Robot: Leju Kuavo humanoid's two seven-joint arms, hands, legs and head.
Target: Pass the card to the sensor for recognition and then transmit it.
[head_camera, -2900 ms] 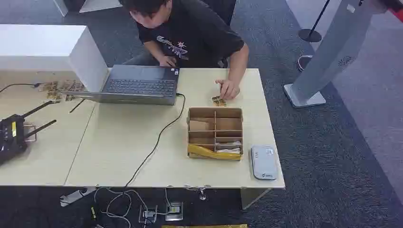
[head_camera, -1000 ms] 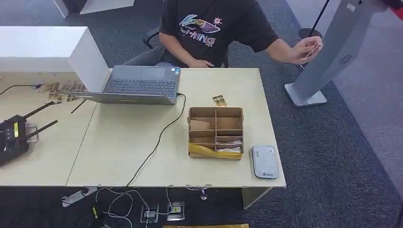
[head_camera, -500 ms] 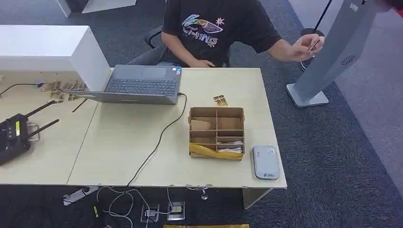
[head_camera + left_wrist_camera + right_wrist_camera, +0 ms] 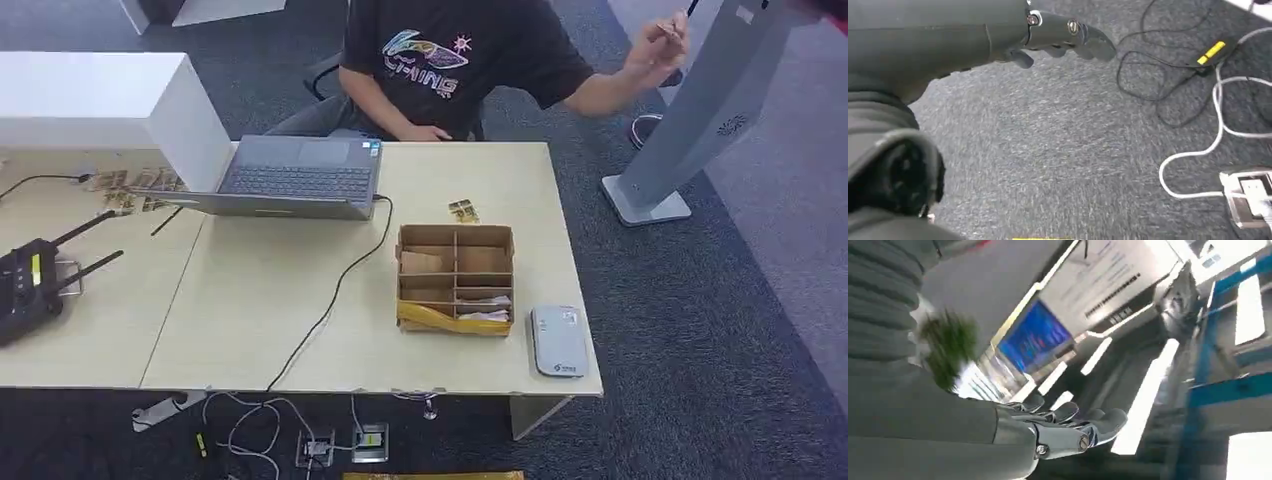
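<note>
A: Item one, the card (image 4: 681,27). Location?

B: In the person's raised hand (image 4: 664,42), held up near the grey kiosk post (image 4: 712,100), well apart from the table (image 4: 260,320). It is too small here to make out clearly.

A: Handling notes?

B: By judgement: thin, light, stiff, with slick faces. It is best pinched across the flat faces near one short end, leaving the rest free to present to the sensor. A loose pinch could let it slide out.

A: Sensor candidates?

B: One white reader pad (image 4: 556,340) on the table's near right corner. The kiosk post may be another; I cannot say which serves.

A: Robot hands?

B: Left hand (image 4: 1058,40): hanging over the carpet, fingers loosely extended and apart, holding nothing. Right hand (image 4: 1068,427): lifted with its palm up, fingers spread, nothing in it.

A: Counts for the rest?

B: One laptop (image 4: 295,180), lid open. One cardboard divider box (image 4: 455,278), with paper bits in some compartments. One small cluster of gold pieces (image 4: 461,211) just beyond the box. One black controller with antennas (image 4: 25,285) at the left. One cable (image 4: 330,300) trailing from the laptop over the front edge.
</note>
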